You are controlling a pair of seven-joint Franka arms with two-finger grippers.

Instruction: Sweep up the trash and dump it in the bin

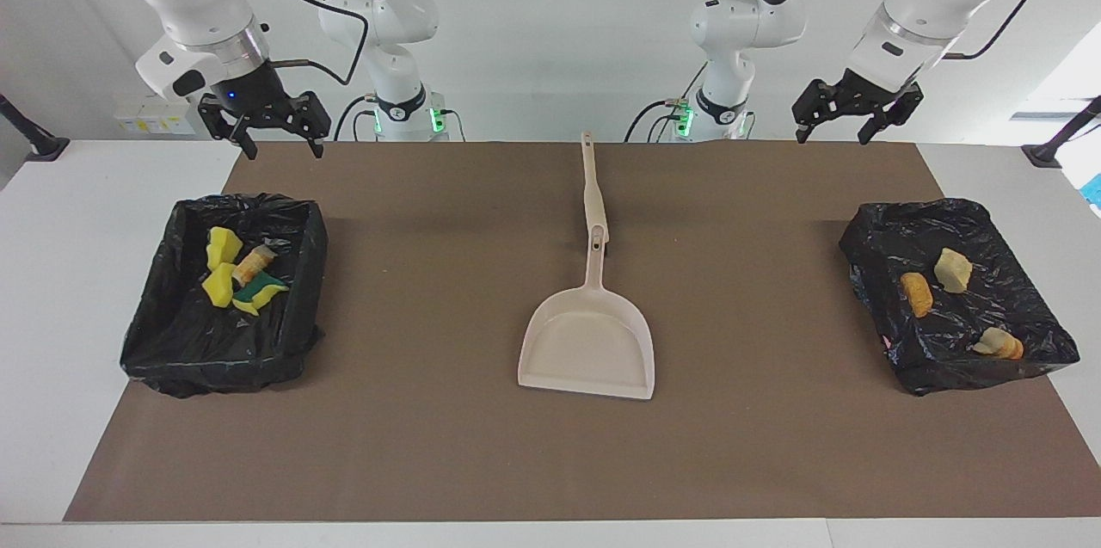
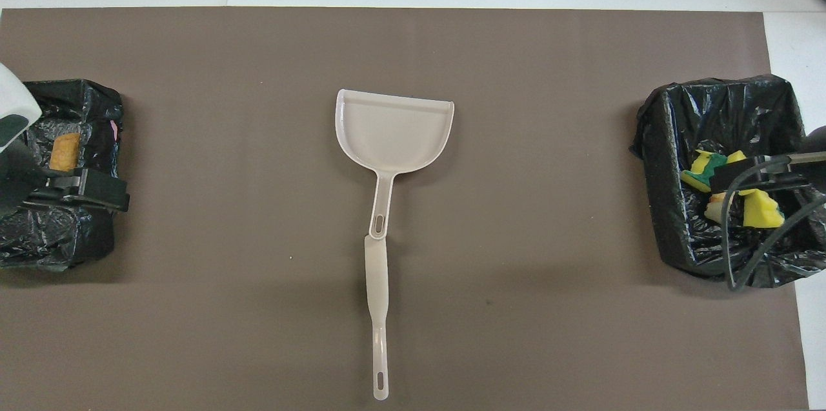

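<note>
The trash lies in two black-lined bins. Yellow sponges (image 1: 220, 283) and a bread lump (image 1: 252, 262) sit in the bin (image 1: 215, 359) at the right arm's end. Three bread lumps (image 1: 917, 293) sit in the bin (image 1: 972, 376) at the left arm's end. My right gripper (image 1: 282, 148) hangs open and empty above the mat's edge by the sponge bin, and covers part of that bin (image 2: 710, 85) from overhead. My left gripper (image 1: 832, 133) hangs open and empty, high above the mat's edge by the bread bin (image 2: 71, 85).
A beige dustpan (image 1: 589, 341) lies mid-mat with its mouth away from the robots. A second beige handle (image 1: 590, 187) lies in line with its handle, toward the robots. The brown mat (image 1: 430, 445) covers most of the white table.
</note>
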